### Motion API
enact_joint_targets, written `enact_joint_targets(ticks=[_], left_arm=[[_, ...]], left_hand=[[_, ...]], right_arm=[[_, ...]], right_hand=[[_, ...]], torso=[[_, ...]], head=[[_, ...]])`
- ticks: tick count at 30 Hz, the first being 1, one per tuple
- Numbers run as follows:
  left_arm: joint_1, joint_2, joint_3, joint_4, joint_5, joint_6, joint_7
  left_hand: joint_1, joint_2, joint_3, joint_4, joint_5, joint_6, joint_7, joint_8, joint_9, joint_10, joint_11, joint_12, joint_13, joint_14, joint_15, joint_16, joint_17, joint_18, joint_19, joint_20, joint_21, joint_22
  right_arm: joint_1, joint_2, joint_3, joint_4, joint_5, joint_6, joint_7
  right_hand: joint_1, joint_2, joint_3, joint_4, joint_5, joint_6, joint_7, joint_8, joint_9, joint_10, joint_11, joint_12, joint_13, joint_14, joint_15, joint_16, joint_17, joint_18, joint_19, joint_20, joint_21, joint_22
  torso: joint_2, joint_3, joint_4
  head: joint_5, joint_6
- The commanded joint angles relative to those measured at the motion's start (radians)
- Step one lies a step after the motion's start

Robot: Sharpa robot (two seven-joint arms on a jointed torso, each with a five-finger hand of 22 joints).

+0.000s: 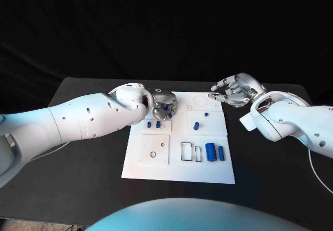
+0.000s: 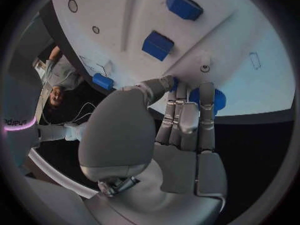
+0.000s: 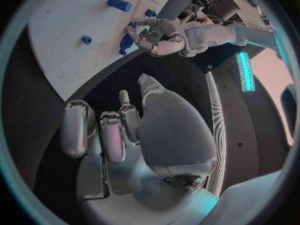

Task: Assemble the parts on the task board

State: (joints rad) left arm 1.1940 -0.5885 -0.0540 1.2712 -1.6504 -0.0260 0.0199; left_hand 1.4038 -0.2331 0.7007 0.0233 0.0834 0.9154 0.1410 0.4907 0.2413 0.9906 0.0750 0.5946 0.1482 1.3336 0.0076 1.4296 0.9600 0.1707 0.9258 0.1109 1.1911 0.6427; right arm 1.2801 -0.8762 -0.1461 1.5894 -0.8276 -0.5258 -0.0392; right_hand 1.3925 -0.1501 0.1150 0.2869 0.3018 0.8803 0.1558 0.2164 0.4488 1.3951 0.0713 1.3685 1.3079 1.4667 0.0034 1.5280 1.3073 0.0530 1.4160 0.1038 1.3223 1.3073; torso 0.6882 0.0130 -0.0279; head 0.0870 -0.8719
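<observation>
1. Head view shows the white task board (image 1: 179, 166) lying flat in the middle of the black table (image 1: 83, 159), a rectangular plate with faint outlines, raised square panels and small holes.
2. Blue parts on the board, as far as I can count: two small blocks (image 1: 153, 124) side by side near the left hand, one tiny peg (image 1: 206, 114) and one short piece (image 1: 196, 126) further right, and two upright-looking cylinders (image 1: 210, 151) next to each other at the lower right, one thicker than the other.
3. Just left of the cylinders sit two dark rectangular outlines (image 1: 186, 150), and a small ring (image 1: 152, 155) lies on a square panel.
4. Left hand (image 1: 164, 107) rests at the board's far left corner; in the left wrist view its fingers (image 2: 185, 116) curl down in front of a round blue part (image 2: 217, 99), with the thumb closing in from the side, so it holds a smaller blue piece between thumb and fingertips.
5. Right hand (image 1: 236, 90) hovers beyond the board's far right corner, over bare table; its fingers (image 3: 111, 130) are loosely bent, apart, and hold nothing.
6. Left arm (image 1: 76, 120) covers part of the board's left edge.
</observation>
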Motion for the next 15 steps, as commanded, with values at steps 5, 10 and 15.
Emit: enact_joint_targets(ticks=[5,10,15], left_arm=[[0.0,-0.016,0.007,0.023,0.022,-0.053,0.026],[0.001,-0.051,0.02,0.061,0.046,-0.062,0.032],[0.004,-0.1,0.042,0.118,0.065,-0.064,0.036]], left_hand=[[-0.002,0.004,-0.003,-0.006,-0.005,0.008,0.001,-0.011,-0.001,0.008,0.001,-0.013,-0.004,0.007,0.002,0.006,-0.002,0.013,0.006,0.001,0.003,-0.002],[-0.011,-0.001,-0.007,-0.002,-0.005,0.008,0.001,-0.018,-0.002,0.011,0.003,-0.022,-0.006,0.008,0.004,0.005,-0.005,0.012,0.007,0.002,0.003,-0.002],[-0.022,-0.01,-0.013,0.003,-0.004,0.002,0.003,-0.031,-0.004,0.007,0.006,-0.038,-0.011,0.005,0.007,0.003,-0.016,0.013,0.002,0.003,-0.003,-0.011]], right_arm=[[-0.001,-0.001,0.0,-0.001,-0.009,0.004,0.007],[-0.001,-0.003,0.0,-0.003,-0.009,0.006,0.005],[-0.001,-0.007,0.0,-0.002,-0.009,0.006,0.004]], right_hand=[[-0.006,0.003,0.004,0.0,0.0,-0.008,-0.001,0.001,0.001,-0.003,0.0,-0.004,0.029,0.073,-0.004,-0.003,0.125,0.014,-0.005,0.002,-0.004,0.069],[-0.006,0.003,0.004,0.0,0.0,-0.008,-0.001,0.001,0.001,-0.003,0.0,-0.004,0.029,0.073,-0.004,-0.003,0.125,0.014,-0.005,0.002,-0.004,0.069],[-0.009,0.005,0.006,0.001,0.0,-0.009,-0.001,0.003,0.001,-0.003,0.0,-0.004,0.029,0.073,-0.004,-0.003,0.126,0.014,-0.005,0.002,-0.004,0.069]], torso=[[0.0,-0.001,0.0005],[-0.002,0.0009,-0.0006],[-0.001,0.0002,0.0012]], head=[[-0.002,0.003],[-0.002,0.005],[-0.004,0.007]])
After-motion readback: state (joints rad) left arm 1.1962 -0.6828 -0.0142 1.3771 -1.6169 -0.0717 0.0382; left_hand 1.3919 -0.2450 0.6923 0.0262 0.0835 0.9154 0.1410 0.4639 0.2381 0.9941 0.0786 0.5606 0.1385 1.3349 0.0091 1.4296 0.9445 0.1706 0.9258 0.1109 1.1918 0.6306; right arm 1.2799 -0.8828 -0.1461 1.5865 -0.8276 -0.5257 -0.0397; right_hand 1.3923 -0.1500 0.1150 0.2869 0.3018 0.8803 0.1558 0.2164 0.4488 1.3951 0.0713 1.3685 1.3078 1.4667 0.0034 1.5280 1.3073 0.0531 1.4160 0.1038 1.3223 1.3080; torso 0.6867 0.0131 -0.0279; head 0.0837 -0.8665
